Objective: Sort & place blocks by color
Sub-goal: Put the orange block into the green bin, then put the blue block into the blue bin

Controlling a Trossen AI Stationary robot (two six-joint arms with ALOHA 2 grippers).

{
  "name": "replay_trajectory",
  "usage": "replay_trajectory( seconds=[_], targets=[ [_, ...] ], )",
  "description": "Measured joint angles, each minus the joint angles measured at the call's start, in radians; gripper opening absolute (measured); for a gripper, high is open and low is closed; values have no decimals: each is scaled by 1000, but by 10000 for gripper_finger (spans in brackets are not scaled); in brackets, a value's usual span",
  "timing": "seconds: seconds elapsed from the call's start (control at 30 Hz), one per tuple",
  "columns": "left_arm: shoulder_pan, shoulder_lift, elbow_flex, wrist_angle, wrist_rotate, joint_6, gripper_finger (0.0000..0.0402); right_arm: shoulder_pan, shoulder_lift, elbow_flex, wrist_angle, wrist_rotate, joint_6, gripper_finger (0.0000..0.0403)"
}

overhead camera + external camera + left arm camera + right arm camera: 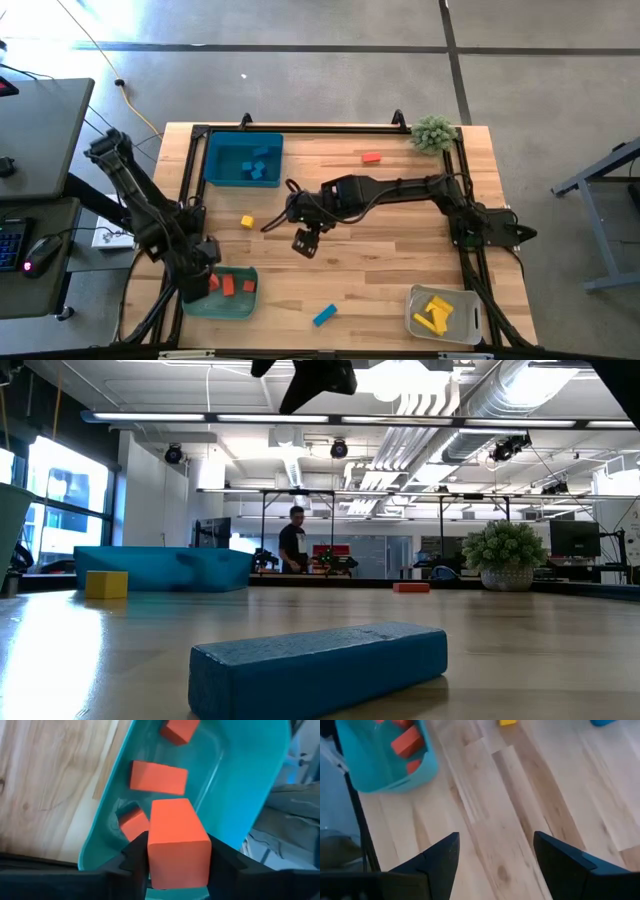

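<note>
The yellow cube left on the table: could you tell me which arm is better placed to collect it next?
Probably the right: its open, empty right gripper hovers near the yellow cube, while the left gripper holds a red-orange block over the green bin.

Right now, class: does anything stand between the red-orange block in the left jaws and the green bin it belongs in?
Nothing visible does. The left gripper holds the red-orange block directly over the green bin, above three red-orange blocks lying inside.
</note>
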Motion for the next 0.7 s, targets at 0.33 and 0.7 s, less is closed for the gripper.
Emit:
replay_trajectory(
  seconds=[0.33, 0.7],
  targets=[
    [-22, 110, 0, 43, 53, -48, 162, 51, 0, 0, -2, -30, -41, 242],
    [-14, 157, 0, 148, 125, -98, 199, 154, 13, -14, -3, -94, -234, 242]
  ],
)
